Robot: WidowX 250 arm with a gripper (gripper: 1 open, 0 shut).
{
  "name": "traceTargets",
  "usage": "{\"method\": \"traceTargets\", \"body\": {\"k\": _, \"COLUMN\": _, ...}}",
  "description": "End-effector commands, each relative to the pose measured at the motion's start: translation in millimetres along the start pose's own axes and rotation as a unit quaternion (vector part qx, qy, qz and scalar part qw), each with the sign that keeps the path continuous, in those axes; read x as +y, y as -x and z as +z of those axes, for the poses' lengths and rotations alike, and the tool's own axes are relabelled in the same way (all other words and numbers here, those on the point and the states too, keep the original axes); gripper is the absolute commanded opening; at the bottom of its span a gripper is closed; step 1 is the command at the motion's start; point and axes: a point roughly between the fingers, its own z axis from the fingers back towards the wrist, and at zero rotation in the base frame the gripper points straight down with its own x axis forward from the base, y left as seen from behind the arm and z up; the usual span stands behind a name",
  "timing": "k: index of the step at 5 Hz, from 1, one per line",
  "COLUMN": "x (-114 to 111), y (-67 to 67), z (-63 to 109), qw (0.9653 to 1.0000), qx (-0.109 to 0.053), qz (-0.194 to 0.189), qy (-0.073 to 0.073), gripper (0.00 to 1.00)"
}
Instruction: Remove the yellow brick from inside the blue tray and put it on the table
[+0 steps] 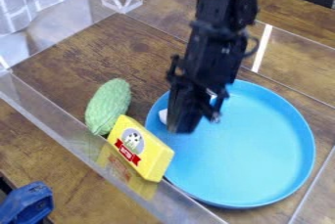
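The yellow brick (pixel 135 148) lies flat at the blue tray's left rim, mostly off it and over the table (pixel 92 47), close to the clear front wall. Its label with the round picture faces up. The blue tray (pixel 268 155) is round and shallow and fills the lower right. My black gripper (pixel 183 122) points steeply down over the tray's left part, above and to the right of the brick. Its jaws look shut with nothing between them, and I see no contact with the brick.
A bumpy green vegetable (pixel 108 104) lies on the table just left of the brick, touching or nearly touching it. Clear plastic walls (pixel 53 120) edge the table at the front and left. A blue object (pixel 20 208) sits outside the wall at the bottom left.
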Motion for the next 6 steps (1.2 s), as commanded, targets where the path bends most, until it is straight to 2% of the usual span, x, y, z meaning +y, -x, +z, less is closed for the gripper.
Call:
{"method": "traceTargets", "body": {"k": 1, "x": -0.1, "y": 6.7, "z": 48.6, "qw": 0.9993, "qx": -0.032, "qz": -0.003, "qy": -0.02, "gripper": 0.0}}
{"method": "traceTargets", "body": {"k": 2, "x": 3.8, "y": 13.3, "z": 59.7, "qw": 0.9992, "qx": -0.028, "qz": -0.007, "qy": -0.026, "gripper": 0.0}}
{"method": "traceTargets", "body": {"k": 3, "x": 8.2, "y": 14.5, "z": 56.9, "qw": 0.9991, "qx": -0.025, "qz": -0.012, "qy": -0.03, "gripper": 1.0}}
{"method": "traceTargets", "body": {"k": 6, "x": 15.7, "y": 11.7, "z": 42.4, "qw": 0.9991, "qx": -0.018, "qz": -0.009, "qy": -0.038, "gripper": 1.0}}
